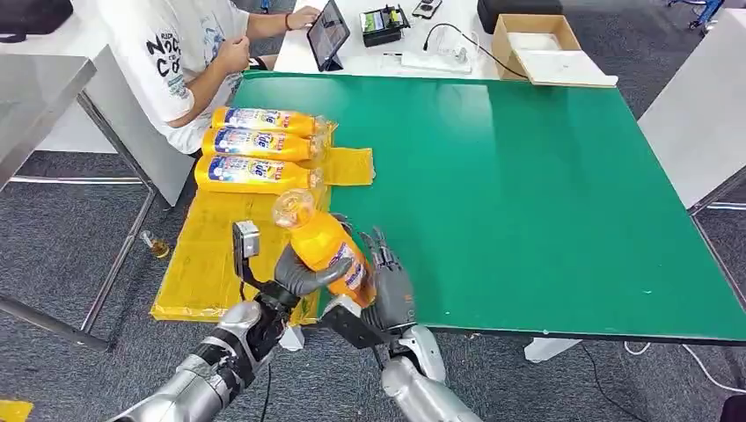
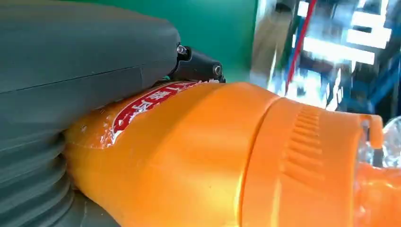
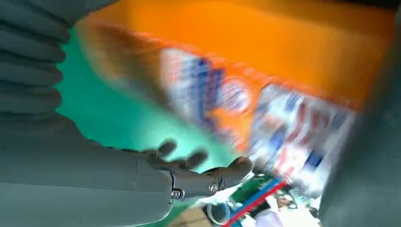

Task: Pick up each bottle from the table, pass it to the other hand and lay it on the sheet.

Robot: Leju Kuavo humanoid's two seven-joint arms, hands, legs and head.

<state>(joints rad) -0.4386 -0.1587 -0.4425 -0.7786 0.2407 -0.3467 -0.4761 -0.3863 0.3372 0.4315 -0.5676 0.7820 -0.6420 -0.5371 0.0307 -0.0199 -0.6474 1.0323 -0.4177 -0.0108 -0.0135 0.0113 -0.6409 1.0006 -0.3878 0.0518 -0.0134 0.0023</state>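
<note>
From the head camera, my left robot hand [image 1: 299, 274] grips the orange bottle [image 1: 327, 246] mid-handover above the desk [image 1: 528, 193] edge, while the right robot hand [image 1: 387, 286] sits just behind it, fingers spread, apparently released. Three bottles [image 1: 257, 145] already lie on the yellow sheet [image 1: 211, 255]; this one looks like the fourth. Left wrist camera: bottle [image 2: 198, 156] pressed under the thumb. Right wrist camera: fingers [image 3: 189, 161] apart, the blurred bottle [image 3: 265, 80] close by.

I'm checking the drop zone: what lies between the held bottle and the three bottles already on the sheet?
In the head view, almost nothing separates the held bottle from the three laid bottles.
</note>
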